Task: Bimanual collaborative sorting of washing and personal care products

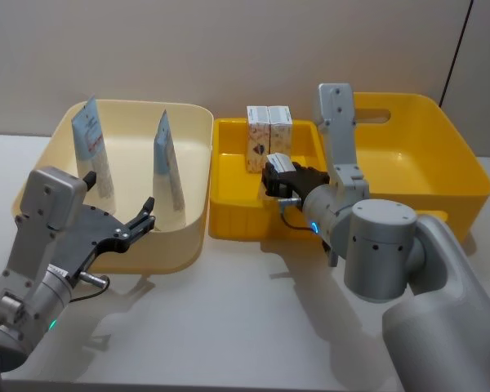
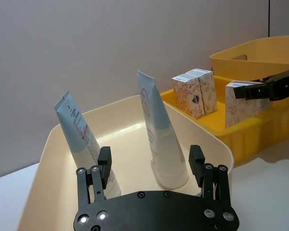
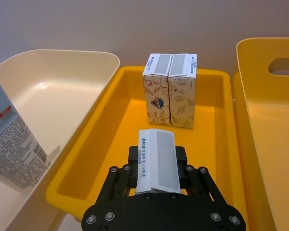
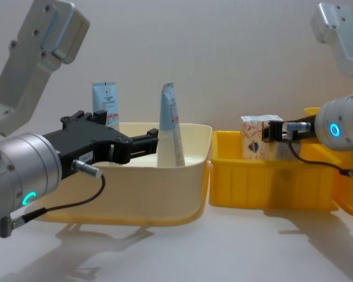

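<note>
The right gripper (image 1: 284,180) clamps a carton (image 3: 157,166) over the yellow tray (image 1: 237,220), just near of two standing cartons (image 1: 268,135) — likely to join them (like with like). The left gripper (image 1: 147,214), jaws apart, hovers by the cream tray's (image 1: 192,122) upright tubes (image 1: 170,163).

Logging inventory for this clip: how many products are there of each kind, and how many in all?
Squeeze tubes: 2, upright in the cream tray.
Cartons: 3, two side by side in the small yellow tray, one held in the right gripper over that tray.
Total: 5 products.
</note>
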Controlling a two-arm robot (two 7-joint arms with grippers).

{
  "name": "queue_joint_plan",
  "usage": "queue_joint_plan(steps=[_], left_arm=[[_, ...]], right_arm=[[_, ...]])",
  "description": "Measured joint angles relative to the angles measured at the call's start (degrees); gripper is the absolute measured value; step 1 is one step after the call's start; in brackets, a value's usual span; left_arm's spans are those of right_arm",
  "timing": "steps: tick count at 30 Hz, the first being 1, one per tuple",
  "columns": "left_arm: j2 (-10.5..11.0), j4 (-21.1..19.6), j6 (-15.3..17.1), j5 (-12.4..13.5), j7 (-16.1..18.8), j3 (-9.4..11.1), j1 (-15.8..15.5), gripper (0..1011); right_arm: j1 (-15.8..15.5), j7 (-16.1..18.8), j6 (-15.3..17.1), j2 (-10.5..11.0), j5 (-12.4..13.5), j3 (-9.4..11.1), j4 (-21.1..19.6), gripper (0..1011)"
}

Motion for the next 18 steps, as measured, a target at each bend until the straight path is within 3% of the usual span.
queue_joint_plan(steps=[18], left_arm=[[0.0,0.0,0.0,0.0,0.0,0.0,0.0,1003]], right_arm=[[-0.2,0.2,-1.2,-0.1,-0.1,0.1,-0.1,431]])
